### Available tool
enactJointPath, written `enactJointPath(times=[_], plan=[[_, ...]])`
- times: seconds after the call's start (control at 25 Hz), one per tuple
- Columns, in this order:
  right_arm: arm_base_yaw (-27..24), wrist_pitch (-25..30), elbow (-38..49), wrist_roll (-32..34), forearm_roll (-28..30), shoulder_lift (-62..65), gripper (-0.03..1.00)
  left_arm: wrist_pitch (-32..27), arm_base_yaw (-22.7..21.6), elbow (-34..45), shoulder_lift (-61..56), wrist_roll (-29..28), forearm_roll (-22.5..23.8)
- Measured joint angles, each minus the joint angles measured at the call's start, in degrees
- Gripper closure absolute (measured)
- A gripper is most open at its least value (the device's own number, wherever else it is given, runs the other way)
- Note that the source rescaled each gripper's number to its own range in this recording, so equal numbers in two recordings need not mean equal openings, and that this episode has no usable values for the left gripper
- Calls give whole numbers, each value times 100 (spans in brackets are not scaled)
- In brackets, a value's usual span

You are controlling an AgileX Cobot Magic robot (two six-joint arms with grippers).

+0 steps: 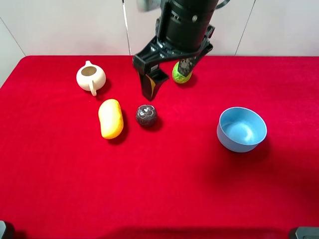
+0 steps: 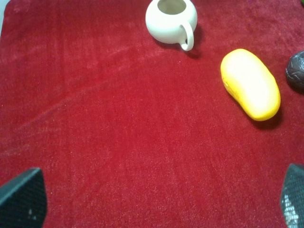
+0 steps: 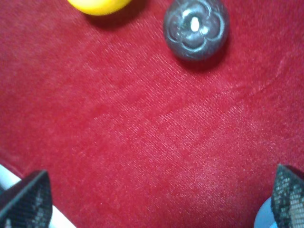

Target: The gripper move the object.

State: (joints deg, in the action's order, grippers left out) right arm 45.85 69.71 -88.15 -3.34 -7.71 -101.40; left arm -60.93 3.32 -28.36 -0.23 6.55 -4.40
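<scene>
The object, a small dark brown-purple ball (image 1: 146, 115), lies on the red cloth near the middle, beside the yellow mango. It also shows at the edge of the left wrist view (image 2: 297, 71) and in the right wrist view (image 3: 196, 27). A large black gripper (image 1: 168, 74) hangs from the back, its fingers spread and empty, just behind and above the ball without touching it. My left gripper (image 2: 159, 197) is open over bare cloth. My right gripper (image 3: 157, 195) is open, a short way from the ball.
A yellow mango (image 1: 110, 118) lies left of the ball. A cream teapot (image 1: 90, 76) stands at the back left. A green fruit (image 1: 181, 73) sits partly behind a black finger. A blue bowl (image 1: 241, 129) stands on the right.
</scene>
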Motion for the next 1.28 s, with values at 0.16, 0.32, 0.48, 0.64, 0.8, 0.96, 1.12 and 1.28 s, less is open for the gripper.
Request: enactJointPath(times=[0.16, 0.32, 0.48, 0.64, 0.8, 0.96, 1.12, 1.28], plan=[[7, 0, 240, 0, 6, 376, -3, 0, 0, 0, 0, 0, 0], [7, 0, 647, 0, 14, 779, -3, 0, 0, 0, 0, 0, 0], [7, 5, 1098, 0, 14, 1246, -3, 0, 0, 0, 0, 0, 0], [7, 5, 1579, 0, 14, 1791, -3, 0, 0, 0, 0, 0, 0], [7, 9, 2036, 0, 60, 2454, -3, 0, 0, 0, 0, 0, 0], [7, 15, 2435, 0, 82, 3191, -3, 0, 0, 0, 0, 0, 0], [7, 21, 2761, 0, 93, 3982, -3, 0, 0, 0, 0, 0, 0], [7, 27, 3025, 0, 93, 4818, -3, 0, 0, 0, 0, 0, 0]])
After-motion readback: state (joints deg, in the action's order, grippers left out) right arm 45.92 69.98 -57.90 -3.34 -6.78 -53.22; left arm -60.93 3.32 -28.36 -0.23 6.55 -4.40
